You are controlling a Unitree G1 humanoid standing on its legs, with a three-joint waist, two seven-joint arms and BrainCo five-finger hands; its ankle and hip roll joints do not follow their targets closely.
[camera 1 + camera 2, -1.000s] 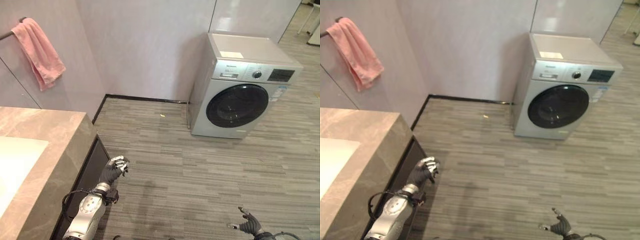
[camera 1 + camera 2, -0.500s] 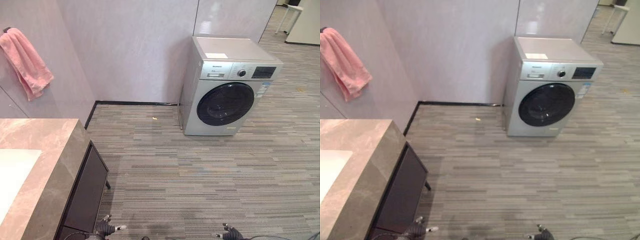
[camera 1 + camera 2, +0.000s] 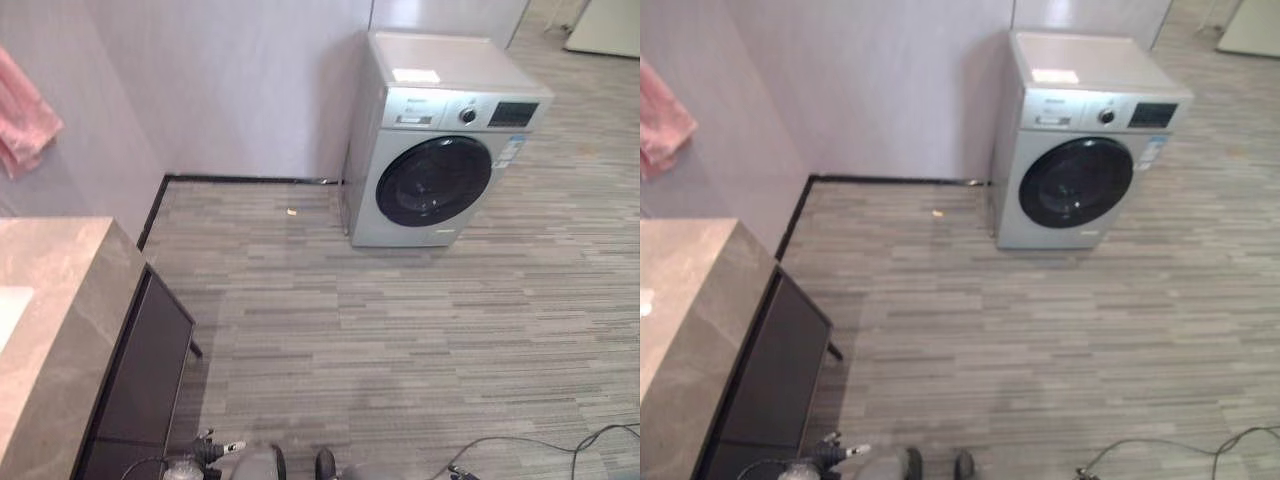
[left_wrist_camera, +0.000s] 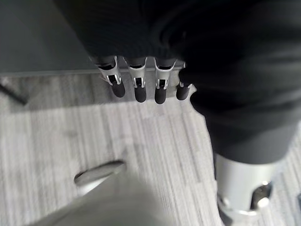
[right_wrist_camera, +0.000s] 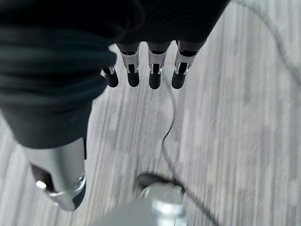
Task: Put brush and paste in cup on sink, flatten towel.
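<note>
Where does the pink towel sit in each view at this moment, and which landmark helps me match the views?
Left eye view: pink towel on the wall at the left edge, upper part.
Right eye view: same spot, cut by the left edge.
Left wrist view: left hand, fingers straight, over the striped floor.
Right wrist view: right hand, fingers straight, over the same floor.
Shared landmark: washing machine, upper right in both eye views.

Silver dark-tipped fingers (image 4: 138, 84), dark ribbed covers

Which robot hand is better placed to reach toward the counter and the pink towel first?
Probably the left robot hand: it hangs beside the counter, below the pink towel. The right robot hand hangs over open floor.
</note>
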